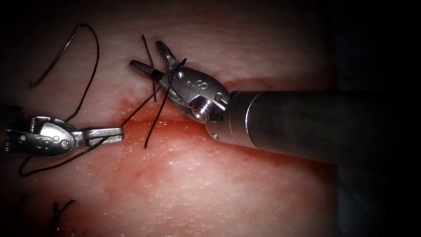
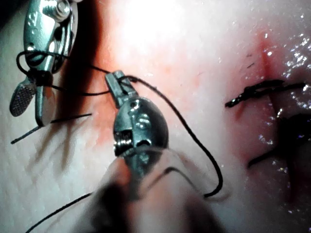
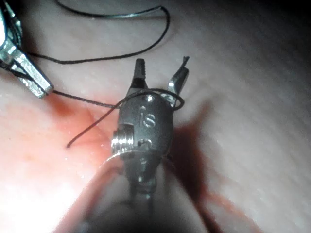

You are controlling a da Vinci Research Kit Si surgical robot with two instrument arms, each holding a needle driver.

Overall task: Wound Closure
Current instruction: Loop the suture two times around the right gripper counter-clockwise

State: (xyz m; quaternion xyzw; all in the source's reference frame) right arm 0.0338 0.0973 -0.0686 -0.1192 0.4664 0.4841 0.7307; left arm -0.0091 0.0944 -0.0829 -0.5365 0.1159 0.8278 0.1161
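Here, the left tool's (image 1: 115, 134) fingers are pressed together, pinching the thread (image 1: 139, 106) at about 8 o'clock of the endoscope view, just left of the cut (image 1: 245, 82). The right tool's (image 1: 153, 59) fingers (image 1: 141, 67) are spread at 11 o'clock, holding nothing; thread is looped round the tool just behind them, with a free end hanging toward 6 o'clock across the red fluid (image 1: 144, 131). More thread arcs over the tissue (image 1: 210, 188) at 10 o'clock. Cannot tell where the needle is. Left wrist view: tied stitches (image 2: 255, 92) on the cut.
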